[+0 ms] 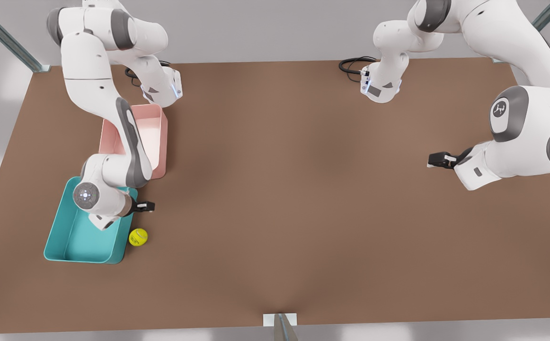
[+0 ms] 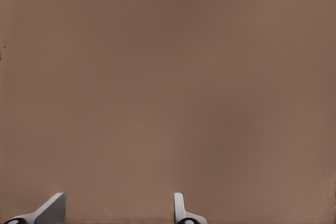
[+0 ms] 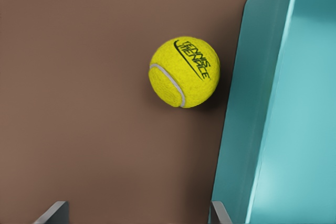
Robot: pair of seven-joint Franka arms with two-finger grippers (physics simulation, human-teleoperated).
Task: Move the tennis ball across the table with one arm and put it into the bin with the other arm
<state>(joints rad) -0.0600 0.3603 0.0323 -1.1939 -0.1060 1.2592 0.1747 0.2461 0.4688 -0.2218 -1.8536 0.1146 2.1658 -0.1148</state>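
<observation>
Tennis ball, small, round and yellow-green with a pale seam and dark lettering, lies on the large flat matte brown table, just beside the outer wall of the teal shallow rectangular plastic bin, on the side toward the front view's right. In the right wrist view the tennis ball sits close to the bin wall, and whether the two touch cannot be told. Nothing lies inside the bin where its floor shows. A pink rectangular tray stands just behind it, also with nothing in the part that shows.

The right gripper hangs over the near corner of the bin, close to the ball but not on it. Its two fingertips stand apart with bare tabletop between them, so the claw is open and holds nothing. The left gripper waits well away at the front view's right side of the table, over bare brown surface; its fingertips are likewise spread and empty.

As a judgement, the crossing part looks done: the ball is at the bin's end of the table, far from the left arm. What is left is the second part: the right gripper has to come over the ball, close on it, lift it over the wall and let it go inside the bin.
</observation>
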